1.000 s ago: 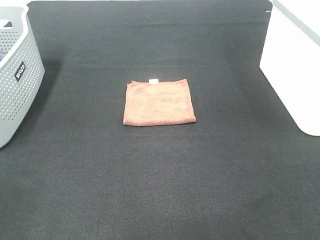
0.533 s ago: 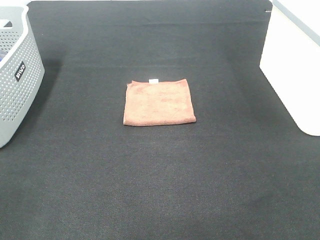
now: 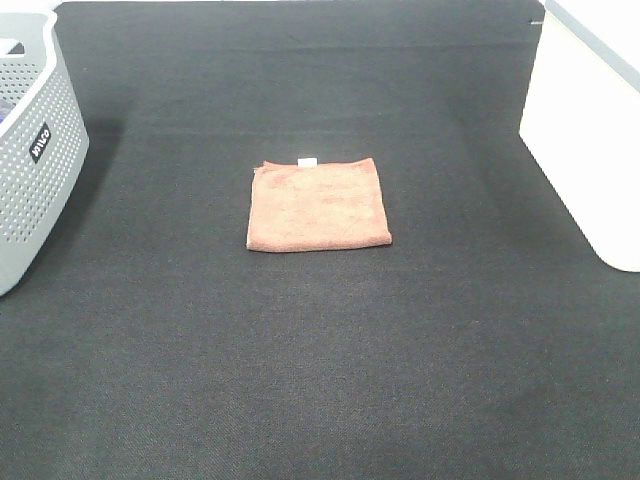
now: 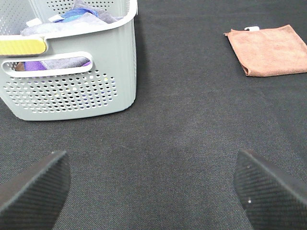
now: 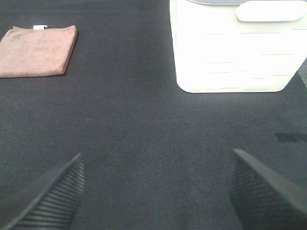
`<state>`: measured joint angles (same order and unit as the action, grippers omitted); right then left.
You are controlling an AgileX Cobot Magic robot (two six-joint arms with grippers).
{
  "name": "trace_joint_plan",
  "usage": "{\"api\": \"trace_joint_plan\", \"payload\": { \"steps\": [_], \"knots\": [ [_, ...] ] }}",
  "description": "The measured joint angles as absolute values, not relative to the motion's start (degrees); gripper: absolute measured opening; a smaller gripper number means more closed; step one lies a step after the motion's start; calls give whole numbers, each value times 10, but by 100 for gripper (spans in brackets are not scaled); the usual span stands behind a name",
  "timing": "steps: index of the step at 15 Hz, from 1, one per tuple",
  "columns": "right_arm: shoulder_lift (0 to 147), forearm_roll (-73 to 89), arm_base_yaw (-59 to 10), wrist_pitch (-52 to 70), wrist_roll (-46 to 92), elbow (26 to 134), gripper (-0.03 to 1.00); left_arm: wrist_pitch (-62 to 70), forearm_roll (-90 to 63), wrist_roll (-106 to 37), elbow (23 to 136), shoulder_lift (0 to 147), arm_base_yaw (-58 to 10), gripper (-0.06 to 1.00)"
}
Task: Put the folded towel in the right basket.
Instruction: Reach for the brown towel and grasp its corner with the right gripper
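At the left edge of the dark desk (image 3: 320,360), a grey perforated basket (image 3: 25,175) bearing a black label (image 3: 39,142) is seen. In the left wrist view, mixed cloths (image 4: 76,14) are shown piled inside it. The left gripper (image 4: 151,160) appears only in its own wrist view. Its two black fingers (image 4: 36,189) are spread wide above bare desk surface, and nothing is held between them. The grey basket is placed near it. The folded towel (image 3: 318,205) is laid flat near the middle of the desk, well apart from both baskets and untouched by either gripper. Its small white tag (image 3: 308,161) is set on the far edge. The right gripper (image 5: 157,155) is likewise shown only in its own wrist view. Its fingers (image 5: 266,191) are opened wide over bare desk, and nothing is grasped. At the right edge of the desk the right basket (image 3: 585,140) is placed, a cream bin with plain pale walls and a rounded lower corner. A handle (image 5: 271,10) is seen near its rim in the right wrist view.
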<state>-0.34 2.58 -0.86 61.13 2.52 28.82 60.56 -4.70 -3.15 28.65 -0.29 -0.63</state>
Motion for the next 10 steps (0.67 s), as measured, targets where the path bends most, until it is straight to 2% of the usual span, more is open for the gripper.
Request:
{"api": "trace_joint_plan", "payload": {
  "steps": [10],
  "knots": [
    [-3, 26, -9, 611, 25, 288, 77, 606, -47, -32, 286, -3, -6, 88]
  ]
}}
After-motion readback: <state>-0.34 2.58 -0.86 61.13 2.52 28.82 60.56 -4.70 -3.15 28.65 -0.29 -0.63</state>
